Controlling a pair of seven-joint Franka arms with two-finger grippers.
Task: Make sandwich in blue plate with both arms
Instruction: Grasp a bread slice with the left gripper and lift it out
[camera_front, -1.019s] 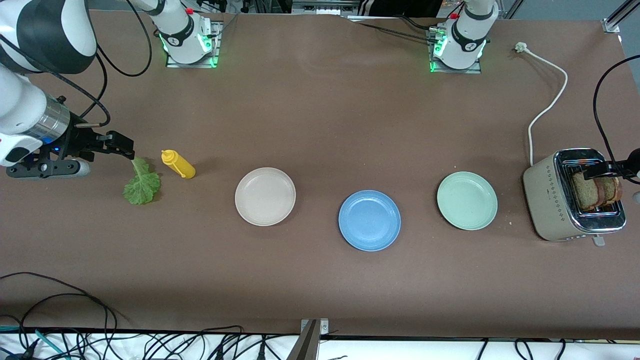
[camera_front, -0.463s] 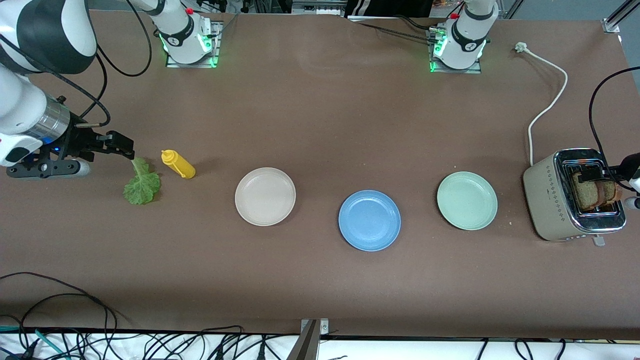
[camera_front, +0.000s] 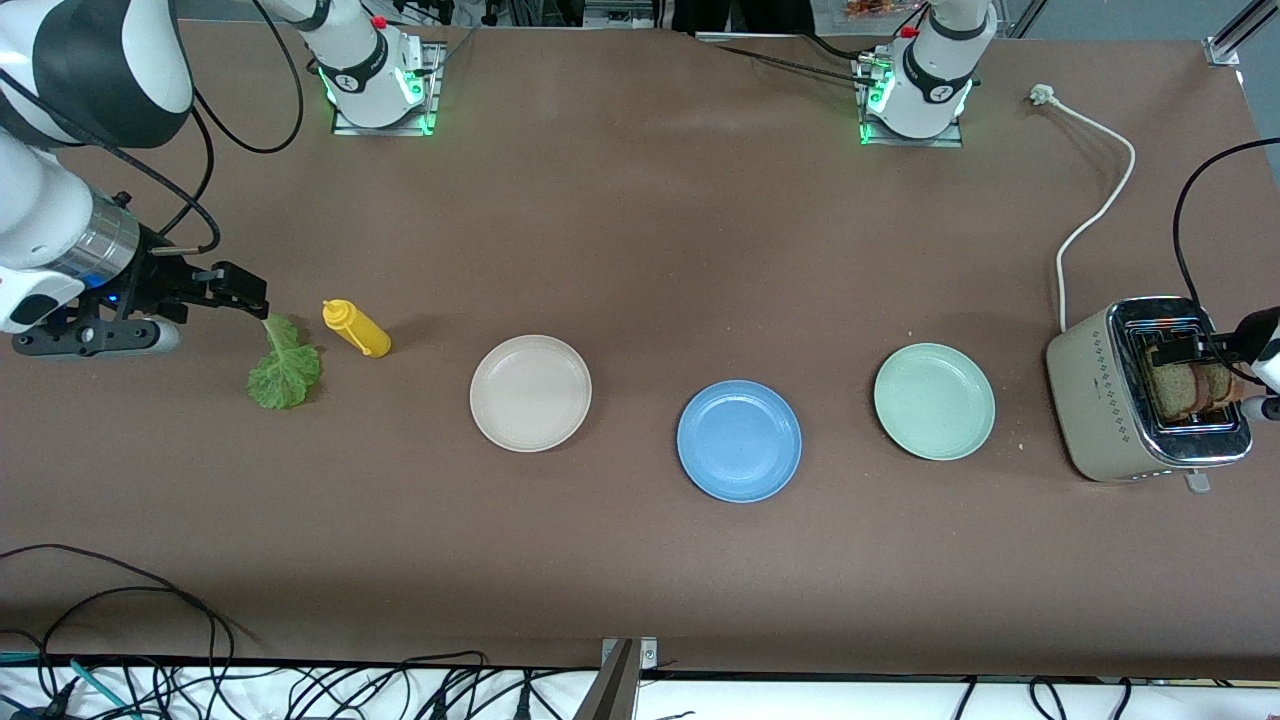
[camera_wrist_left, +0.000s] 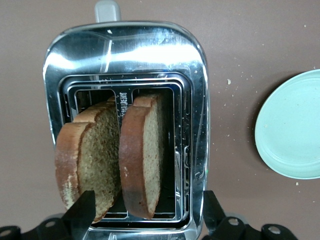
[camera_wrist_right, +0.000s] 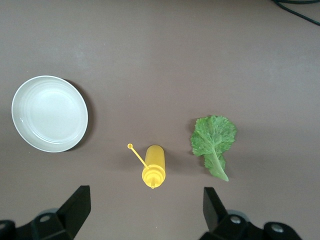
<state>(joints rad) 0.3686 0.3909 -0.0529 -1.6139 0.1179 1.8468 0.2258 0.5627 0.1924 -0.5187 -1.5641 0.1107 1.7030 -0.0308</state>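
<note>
While two bread slices (camera_wrist_left: 115, 155) stand in toaster (camera_front: 1100, 400), L gripper (camera_wrist_left: 145, 212) hangs over it, fingers apart, straddling just one. R gripper (camera_wrist_right: 145, 207) over mustard bottle (camera_wrist_right: 153, 172) and lettuce (camera_wrist_right: 214, 140), fingers apart. Blue plate (camera_front: 739, 441) bare, well apart from toaster.

**Count of things on the table**

Three plates: one blue plate (camera_front: 739, 441), one cream-white plate (camera_front: 530, 393), one mint-green plate (camera_front: 934, 401). Two bread slices (camera_wrist_left: 115, 157), both standing in the one toaster (camera_front: 1100, 400). One lettuce leaf (camera_front: 285, 366). One yellow squeeze bottle (camera_front: 357, 328). One white power cord (camera_front: 1095, 200). Two robot arms, each with one two-finger gripper: left gripper (camera_wrist_left: 145, 215), right gripper (camera_wrist_right: 145, 210).
</note>
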